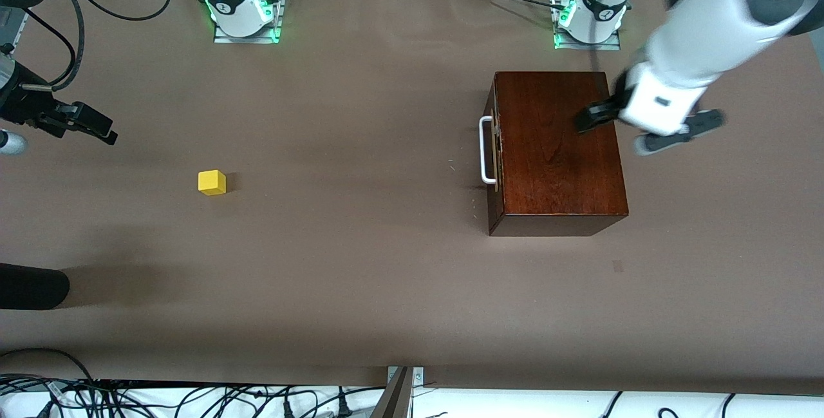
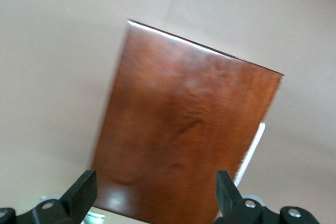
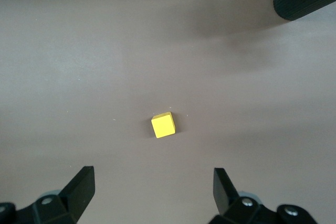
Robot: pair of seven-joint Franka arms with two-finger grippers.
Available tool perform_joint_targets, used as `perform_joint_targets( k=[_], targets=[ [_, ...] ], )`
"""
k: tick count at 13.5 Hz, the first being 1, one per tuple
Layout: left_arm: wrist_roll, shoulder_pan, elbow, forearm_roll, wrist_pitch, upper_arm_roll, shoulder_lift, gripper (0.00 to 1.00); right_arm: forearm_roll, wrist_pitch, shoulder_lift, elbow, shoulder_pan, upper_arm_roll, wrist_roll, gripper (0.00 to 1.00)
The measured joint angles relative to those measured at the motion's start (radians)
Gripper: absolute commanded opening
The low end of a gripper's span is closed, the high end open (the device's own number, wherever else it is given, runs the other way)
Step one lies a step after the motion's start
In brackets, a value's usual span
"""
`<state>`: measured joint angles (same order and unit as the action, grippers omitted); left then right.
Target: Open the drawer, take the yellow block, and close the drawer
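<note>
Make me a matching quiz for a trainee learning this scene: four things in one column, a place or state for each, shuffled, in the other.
Things
1. yellow block
2. drawer
3. left gripper
4. right gripper

Places or states
A. shut, white handle facing the right arm's end
B. open, over the box's edge at the left arm's end
C. alone on the bare table
D. open, over the table's right-arm end

Pairs: 1-C, 2-A, 3-B, 4-D
</note>
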<state>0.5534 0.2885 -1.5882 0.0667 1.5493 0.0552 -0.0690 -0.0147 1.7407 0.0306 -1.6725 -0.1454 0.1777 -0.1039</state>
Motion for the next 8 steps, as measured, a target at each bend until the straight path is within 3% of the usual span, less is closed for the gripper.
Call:
perform_joint_targets(
  k=[3, 8],
  targets=[
    [-0.222, -0.003, -0.071, -0.011, -0.007, 0.082, 0.095, 1.00, 0.000, -0.002, 0.000, 0.000, 0.000, 0.000, 0.000, 1.00],
    [-0.359, -0.004, -0.111, -0.061, 0.007, 0.106, 0.142, 1.00, 0.000, -0.004, 0.000, 0.000, 0.000, 0.000, 0.000, 1.00]
  ],
)
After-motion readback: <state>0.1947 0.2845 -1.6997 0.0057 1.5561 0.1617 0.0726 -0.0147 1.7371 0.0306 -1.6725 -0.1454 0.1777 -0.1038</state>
